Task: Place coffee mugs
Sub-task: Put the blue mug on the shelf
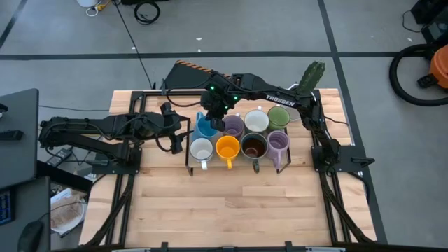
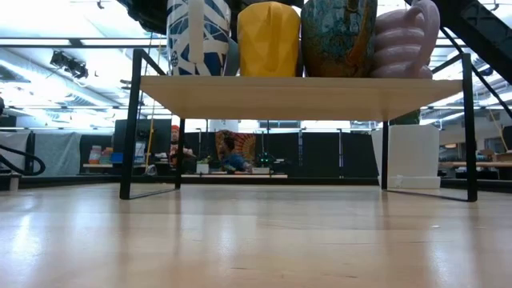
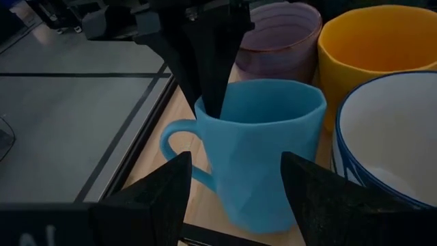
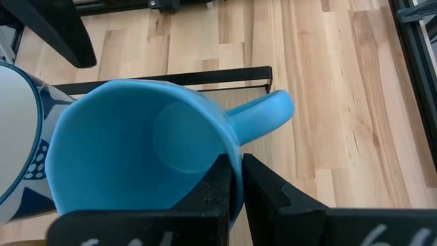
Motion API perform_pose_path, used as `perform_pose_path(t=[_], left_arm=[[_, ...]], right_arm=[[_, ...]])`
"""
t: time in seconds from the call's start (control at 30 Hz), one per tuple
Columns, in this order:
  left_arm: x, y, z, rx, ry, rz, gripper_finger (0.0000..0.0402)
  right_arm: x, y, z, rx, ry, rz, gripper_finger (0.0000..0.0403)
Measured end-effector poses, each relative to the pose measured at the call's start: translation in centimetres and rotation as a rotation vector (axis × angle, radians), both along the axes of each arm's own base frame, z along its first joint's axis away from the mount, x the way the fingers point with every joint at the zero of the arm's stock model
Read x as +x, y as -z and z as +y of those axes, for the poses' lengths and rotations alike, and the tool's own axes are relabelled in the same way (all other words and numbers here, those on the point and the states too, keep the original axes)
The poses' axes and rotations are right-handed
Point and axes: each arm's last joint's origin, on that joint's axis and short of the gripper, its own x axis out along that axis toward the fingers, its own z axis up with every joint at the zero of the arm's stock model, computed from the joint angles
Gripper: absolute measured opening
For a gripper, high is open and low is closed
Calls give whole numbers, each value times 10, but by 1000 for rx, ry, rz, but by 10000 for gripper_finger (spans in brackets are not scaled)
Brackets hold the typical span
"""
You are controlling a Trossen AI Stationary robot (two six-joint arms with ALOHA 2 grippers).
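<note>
Eight mugs stand in two rows on a small black-framed wooden shelf (image 1: 190, 162). The back row holds blue (image 1: 205, 128), lavender (image 1: 233, 127), white (image 1: 256, 120) and green (image 1: 278, 115). The front row holds white (image 1: 201, 149), orange (image 1: 227, 148), dark brown (image 1: 253, 145) and lavender (image 1: 278, 142). My right gripper (image 1: 215, 110) reaches in from the right and is shut on the blue mug (image 4: 136, 143). My left gripper (image 1: 183, 134) waits open at the shelf's left end, its fingers (image 3: 160, 195) framing the blue mug (image 3: 259, 150) without visibly touching it. My right gripper holds the blue mug by its rim (image 4: 235, 160), right beside the handle (image 4: 266, 113). One finger (image 4: 218, 184) is inside the cup and the other (image 4: 266, 195) outside. The fingers (image 3: 212, 68) come from above, pointing down. The mug stays upright; its base is visible.
The white front mug with a blue pattern (image 4: 13, 137) and the lavender back mug (image 3: 283, 37) sit close against the blue one. A cactus in a pot (image 1: 311, 75) stands at the table's far right corner. Bare wood (image 1: 238, 210) lies in front of the shelf.
</note>
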Motion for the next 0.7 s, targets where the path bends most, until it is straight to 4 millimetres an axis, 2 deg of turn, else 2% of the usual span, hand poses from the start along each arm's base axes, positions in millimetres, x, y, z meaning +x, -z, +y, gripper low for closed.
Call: perform_pose_path(t=[0.7], left_arm=[[-1, 0, 0, 2, 1, 7, 231]], right_arm=[[-1, -2, 0, 1, 1, -3, 45]])
